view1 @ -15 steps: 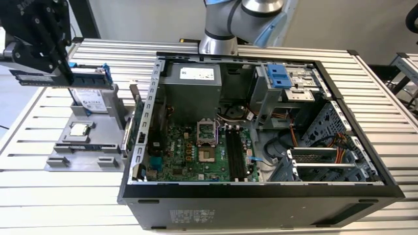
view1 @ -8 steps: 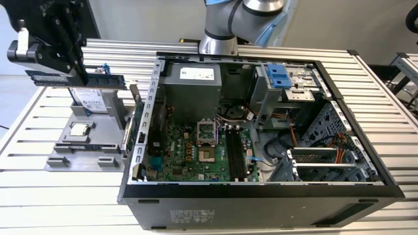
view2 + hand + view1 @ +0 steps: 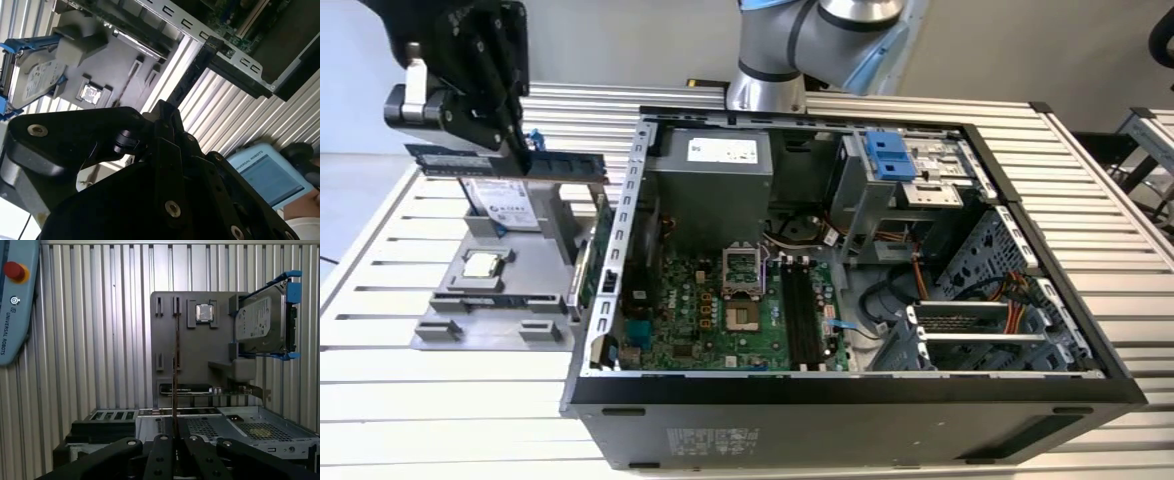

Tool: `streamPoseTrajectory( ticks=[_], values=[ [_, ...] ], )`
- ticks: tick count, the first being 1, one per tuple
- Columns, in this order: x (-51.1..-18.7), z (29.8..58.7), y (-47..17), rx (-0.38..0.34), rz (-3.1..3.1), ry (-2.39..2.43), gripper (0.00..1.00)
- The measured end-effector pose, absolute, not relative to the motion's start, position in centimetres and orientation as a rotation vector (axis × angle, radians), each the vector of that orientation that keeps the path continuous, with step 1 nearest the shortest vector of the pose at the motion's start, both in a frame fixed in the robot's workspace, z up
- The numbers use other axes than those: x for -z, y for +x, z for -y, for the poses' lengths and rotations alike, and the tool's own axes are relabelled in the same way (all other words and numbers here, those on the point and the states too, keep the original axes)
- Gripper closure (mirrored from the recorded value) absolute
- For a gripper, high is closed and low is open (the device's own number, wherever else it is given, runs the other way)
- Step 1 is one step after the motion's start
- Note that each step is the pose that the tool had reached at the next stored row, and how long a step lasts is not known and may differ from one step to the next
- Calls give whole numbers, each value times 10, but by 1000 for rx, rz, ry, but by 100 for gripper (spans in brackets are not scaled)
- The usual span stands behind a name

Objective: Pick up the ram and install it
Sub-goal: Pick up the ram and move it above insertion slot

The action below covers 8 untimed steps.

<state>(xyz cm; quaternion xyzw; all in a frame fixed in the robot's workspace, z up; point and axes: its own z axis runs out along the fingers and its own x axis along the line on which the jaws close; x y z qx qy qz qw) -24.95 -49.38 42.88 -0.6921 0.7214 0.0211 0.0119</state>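
Exterior view: the black end effector (image 3: 515, 152) hangs at the exterior view's left, clamped on the ram (image 3: 568, 168), a long dark stick held level and on edge in the air. The ram is above the silver hard drive (image 3: 500, 205) and just outside the left wall of the open computer case (image 3: 636, 200), clear of both. The hard drive rests in a grey holder (image 3: 480, 325) on the slatted worktop (image 3: 400, 400). A small square processor (image 3: 483, 265) lies in the same holder, nearer the camera. Inside the case, the green motherboard (image 3: 707, 320) carries long black slots (image 3: 807, 310). The arm (image 3: 787, 50) rises behind the case.

First wrist view: the ram (image 3: 176, 355) appears edge-on as a thin line running out from between the closed fingers of the end effector (image 3: 175, 436). The holder (image 3: 165, 335), processor (image 3: 205, 312) and hard drive (image 3: 260, 325) lie beyond it. A blue handheld controller (image 3: 17, 315) lies on the worktop, well apart from the holder.

Second wrist view: the ram (image 3: 192, 70) projects from the end effector (image 3: 167, 107) towards the edge of the case.
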Motion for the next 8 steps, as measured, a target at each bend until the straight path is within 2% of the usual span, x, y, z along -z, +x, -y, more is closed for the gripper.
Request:
streamPoseTrajectory(
  ticks=[8],
  values=[
    [-429, 494, -228, -67, -2250, -2159, 100]
  ],
)
